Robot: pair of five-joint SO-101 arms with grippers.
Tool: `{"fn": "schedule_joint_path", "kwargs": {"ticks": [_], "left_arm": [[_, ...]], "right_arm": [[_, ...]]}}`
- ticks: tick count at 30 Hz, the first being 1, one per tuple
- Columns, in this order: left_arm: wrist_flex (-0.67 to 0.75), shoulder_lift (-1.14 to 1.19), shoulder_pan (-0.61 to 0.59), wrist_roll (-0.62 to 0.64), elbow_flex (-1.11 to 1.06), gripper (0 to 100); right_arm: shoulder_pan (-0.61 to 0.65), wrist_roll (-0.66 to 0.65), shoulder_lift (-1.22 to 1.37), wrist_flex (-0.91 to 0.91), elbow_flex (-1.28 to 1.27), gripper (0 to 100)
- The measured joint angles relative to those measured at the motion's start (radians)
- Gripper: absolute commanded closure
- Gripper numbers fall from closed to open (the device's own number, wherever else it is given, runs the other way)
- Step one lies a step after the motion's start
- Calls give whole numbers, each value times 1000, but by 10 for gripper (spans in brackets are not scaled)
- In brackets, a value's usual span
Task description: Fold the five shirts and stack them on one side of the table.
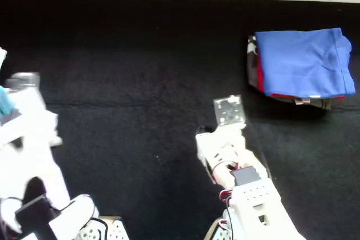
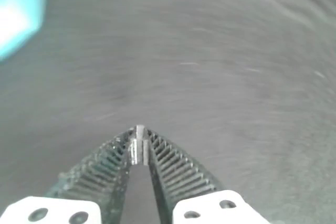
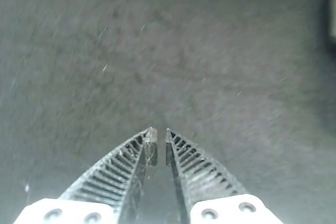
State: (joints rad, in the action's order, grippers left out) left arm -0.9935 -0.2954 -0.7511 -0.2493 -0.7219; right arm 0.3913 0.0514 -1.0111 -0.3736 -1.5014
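Left claw [image 2: 139,149] was pressed together over the black table [image 1: 140,82]; right claw [image 3: 157,145] was almost together; stack of folded shirts [image 1: 304,63], blue topmost, lay well apart, ahead-right of the right claw.

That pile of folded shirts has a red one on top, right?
Not quite. The top shirt is blue, not red, as the high view shows; the red shirt lies under it.
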Motion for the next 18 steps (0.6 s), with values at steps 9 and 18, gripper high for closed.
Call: {"fn": "schedule_joint_path", "kwargs": {"ticks": [9, 18], "left_arm": [[-347, 209, -196, -107, 566, 832], [-345, 516, -272, -109, 792, 832]], "right_arm": [[64, 0, 94, 0, 35, 957], [64, 0, 97, 0, 37, 957]]}}
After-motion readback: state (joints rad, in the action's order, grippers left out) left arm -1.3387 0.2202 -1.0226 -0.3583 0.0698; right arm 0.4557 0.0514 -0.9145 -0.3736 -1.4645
